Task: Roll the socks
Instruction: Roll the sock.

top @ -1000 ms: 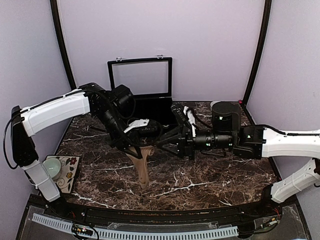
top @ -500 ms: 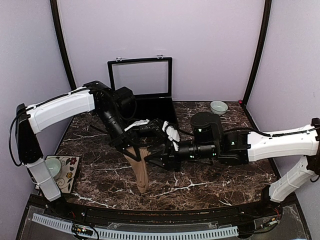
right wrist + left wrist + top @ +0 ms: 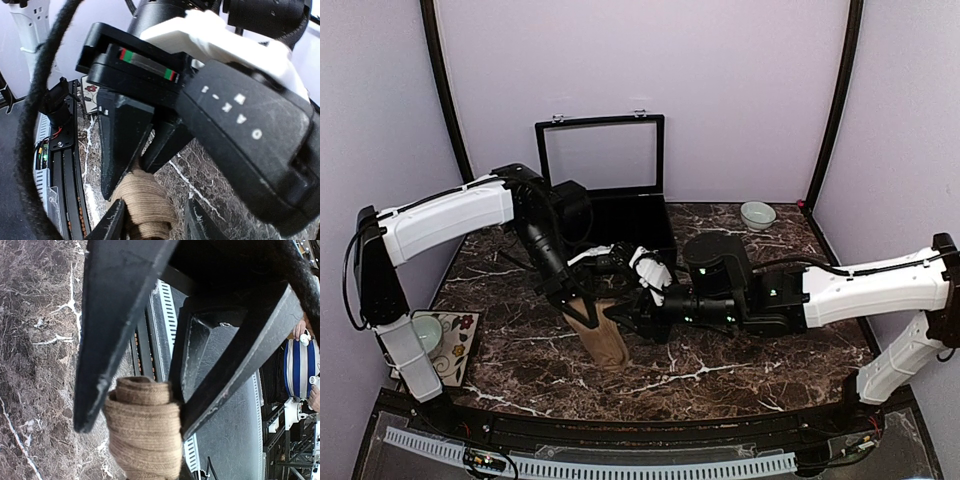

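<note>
Pinching the tan sock (image 3: 603, 335) with my left gripper (image 3: 582, 298). The jaws are clamped on the top of the roll, one finger on each side. In the left wrist view the sock (image 3: 145, 435) is a tight wound bundle sitting lower centre between those two fingers (image 3: 100, 365).

Sock count in view: one, the tan one. It hangs slightly tilted above the marble table (image 3: 740, 360), left of centre in the top frame, with its lower end off the surface.

My right gripper (image 3: 632, 318) comes in from the right at roll height. In the right wrist view its two fingers (image 3: 114, 222) are spread and straddle the sock (image 3: 147, 207). The left one is against the fabric, and there is a gap on the right side. It is not gripping.

Grippers at the sock: two.

Other items:
- One black case (image 3: 603, 155) with its lid open, upper centre.
- One small pale bowl (image 3: 757, 213), upper right.
- One pale cup (image 3: 427, 333) on one flowered tile (image 3: 458, 352), lower left.
</note>
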### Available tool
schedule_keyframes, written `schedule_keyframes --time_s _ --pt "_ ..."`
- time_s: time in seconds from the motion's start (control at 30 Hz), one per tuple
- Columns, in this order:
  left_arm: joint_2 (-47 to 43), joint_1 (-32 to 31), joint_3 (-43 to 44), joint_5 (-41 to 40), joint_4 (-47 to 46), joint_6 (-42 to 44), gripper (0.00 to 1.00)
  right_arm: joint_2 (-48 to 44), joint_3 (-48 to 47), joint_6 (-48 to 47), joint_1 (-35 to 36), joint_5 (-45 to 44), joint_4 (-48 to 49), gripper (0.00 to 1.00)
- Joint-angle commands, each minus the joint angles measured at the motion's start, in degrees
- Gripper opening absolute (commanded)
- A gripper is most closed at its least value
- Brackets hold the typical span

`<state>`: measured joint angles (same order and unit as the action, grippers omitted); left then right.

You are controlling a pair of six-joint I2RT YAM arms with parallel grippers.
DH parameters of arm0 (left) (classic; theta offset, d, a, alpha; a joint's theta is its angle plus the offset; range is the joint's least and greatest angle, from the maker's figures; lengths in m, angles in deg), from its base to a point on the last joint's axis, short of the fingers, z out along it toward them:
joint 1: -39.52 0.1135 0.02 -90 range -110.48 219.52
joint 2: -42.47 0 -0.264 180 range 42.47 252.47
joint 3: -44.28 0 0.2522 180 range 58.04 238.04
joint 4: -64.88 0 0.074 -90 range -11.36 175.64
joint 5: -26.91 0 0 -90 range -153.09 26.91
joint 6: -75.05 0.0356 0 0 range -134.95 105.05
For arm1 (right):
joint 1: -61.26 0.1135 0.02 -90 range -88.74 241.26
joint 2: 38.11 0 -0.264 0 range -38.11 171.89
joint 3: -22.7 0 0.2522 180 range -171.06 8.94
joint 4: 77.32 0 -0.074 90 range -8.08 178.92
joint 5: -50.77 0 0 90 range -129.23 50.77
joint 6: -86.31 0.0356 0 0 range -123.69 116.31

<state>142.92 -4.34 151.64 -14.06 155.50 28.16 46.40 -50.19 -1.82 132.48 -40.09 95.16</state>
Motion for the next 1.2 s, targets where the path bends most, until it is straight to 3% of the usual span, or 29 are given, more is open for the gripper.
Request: schedule_keyframes --time_s 0.0,0.1,0.23,0.4,0.57,0.6,0.63,0.7,0.77,0.87,1.03,1.17 --pt "0.3 -0.2 1.0 3.9 4.3 3.3 0.0 0.2 -1.1 -1.3 0.2 -5.6 -0.6 0.4" --pt "0.7 -0.2 1.4 4.4 5.3 4.4 0.0 0.3 -1.3 -1.9 0.2 -1.1 0.3 0.39" --pt "1.3 -0.2 1.8 4.8 6.6 6.3 0.0 0.9 -2.0 -2.2 0.0 6.8 1.5 0.22" --pt "0.7 -0.2 1.7 6.4 7.0 7.9 0.0 1.6 -0.9 0.4 -1.8 17.3 3.7 0.13" --pt "1.1 -0.2 3.7 4.8 5.8 6.7 0.0 2.1 -0.6 3.1 -3.1 21.5 4.8 0.0" --pt "0.7 -0.2 3.7 2.5 2.6 2.9 0.04 1.9 -0.6 3.6 -3.2 21.1 5.0 0.0" --pt "-0.2 -0.2 3.0 -1.3 -1.5 -0.3 0.22 1.8 -0.5 4.5 -3.4 20.1 5.3 0.0" --pt "-3.7 -0.2 1.2 -9.2 -9.1 -3.6 0.45 1.4 0.1 7.4 -4.0 17.7 6.1 0.0" --pt "-6.7 -0.5 -0.5 -15.4 -15.8 -4.8 0.6 1.3 0.4 10.6 -4.5 15.4 7.2 0.0" --pt "-9.1 -2.6 -2.5 -24.4 -20.1 -2.6 0.62 1.2 0.5 14.5 -4.6 13.5 9.1 0.0" --pt "-13.0 -7.8 -8.9 -36.6 -26.0 2.5 0.56 1.9 0.2 19.8 -5.1 12.3 11.4 0.0" --pt "-15.4 -9.7 -11.8 -41.0 -28.6 3.8 0.57 2.6 0.1 22.8 -5.6 13.4 12.3 0.0"
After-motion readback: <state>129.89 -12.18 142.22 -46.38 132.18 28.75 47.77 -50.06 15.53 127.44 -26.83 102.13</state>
